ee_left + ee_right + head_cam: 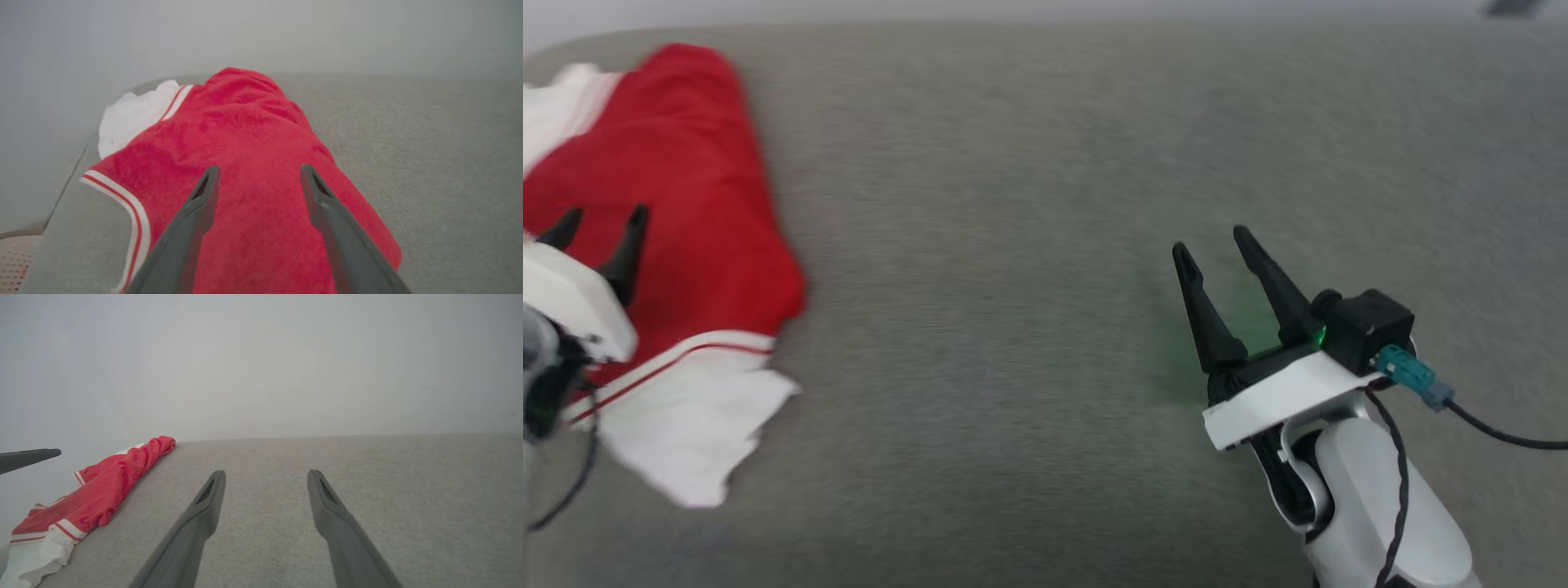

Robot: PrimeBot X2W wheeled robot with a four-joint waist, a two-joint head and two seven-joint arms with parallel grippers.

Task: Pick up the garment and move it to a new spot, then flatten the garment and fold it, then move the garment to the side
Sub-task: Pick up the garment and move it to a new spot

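The garment (678,204), a red jersey with white sleeve panels and striped trim, lies folded at the far left of the grey surface. My left gripper (603,216) hovers over its red body, open, nothing between the fingers. In the left wrist view the garment (245,139) spreads below the left gripper (259,173), fingers apart. My right gripper (1210,238) stands open over bare grey fabric at the right, well away from the garment. In the right wrist view the right gripper (265,475) is spread wide, with the garment (110,482) far off to its left.
The grey fabric surface (1029,245) stretches wide between the garment and my right gripper. Its far edge meets a pale wall (261,363). A black cable (1503,433) trails from the right wrist. The surface's left edge (61,192) runs close beside the garment.
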